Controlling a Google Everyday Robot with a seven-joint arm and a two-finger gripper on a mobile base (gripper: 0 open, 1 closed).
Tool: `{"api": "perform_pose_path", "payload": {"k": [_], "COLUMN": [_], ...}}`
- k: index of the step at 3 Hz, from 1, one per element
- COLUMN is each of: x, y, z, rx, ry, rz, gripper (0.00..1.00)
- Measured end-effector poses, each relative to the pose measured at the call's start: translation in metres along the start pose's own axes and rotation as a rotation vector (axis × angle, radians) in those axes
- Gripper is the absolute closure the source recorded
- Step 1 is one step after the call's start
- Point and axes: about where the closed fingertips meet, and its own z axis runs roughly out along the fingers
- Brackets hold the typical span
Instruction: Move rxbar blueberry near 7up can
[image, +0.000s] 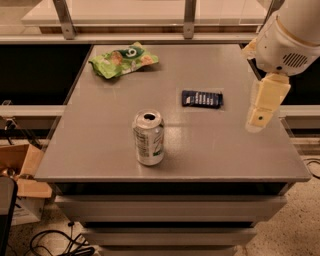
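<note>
Above the right edge of the grey desk (225, 150) hangs the cream gripper (261, 107), fully open; left of it, apart, lies the flat navy-blue rxbar blueberry (202, 98), beyond the silver-white 7up can (149, 137).
</note>
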Motion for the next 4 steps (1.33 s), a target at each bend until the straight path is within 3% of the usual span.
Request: {"api": "perform_pose_path", "payload": {"k": [3, 4], "x": [-0.047, -0.055], "y": [-0.05, -0.064], "z": [0.091, 0.117], "rx": [-0.055, -0.085], "ry": [0.051, 0.062], "rz": [-0.164, -0.175], "gripper": [0.0, 0.0]}}
